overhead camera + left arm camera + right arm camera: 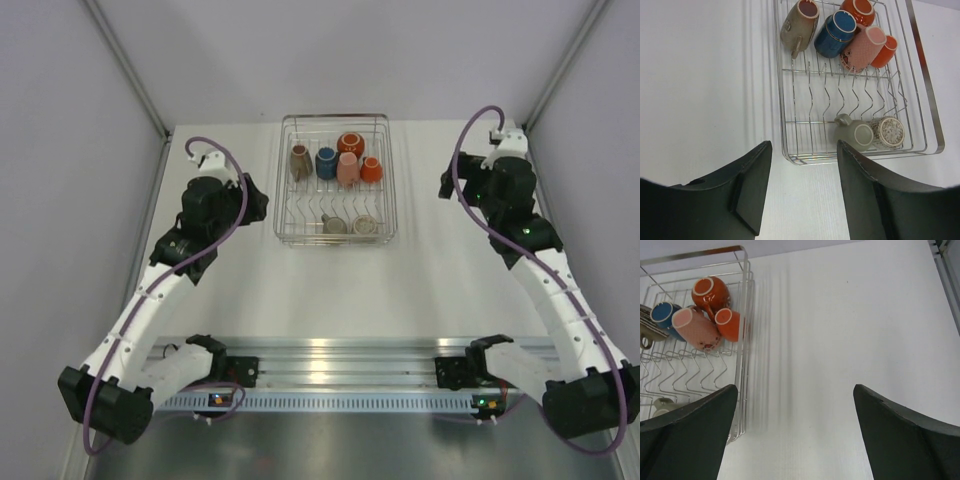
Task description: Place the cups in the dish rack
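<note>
We see all seven cups lying in the dish rack, which sits at the far middle of the white worktop. Five are bunched at its far end: the brown cup, the blue cup, the pink cup, the big orange cup and the small orange cup. The grey cup and the speckled cup lie side by side at the near end. The left arm leans up from its base at the near left, bends at the elbow and turns in toward the rack. The left pincer hangs near the rack's left side, fingers apart, with nothing between them. The right arm stretches up the right side and bends in at the top. The right pincer points at the rack from well apart, fingers spread very wide over bare worktop, holding nothing.
</note>
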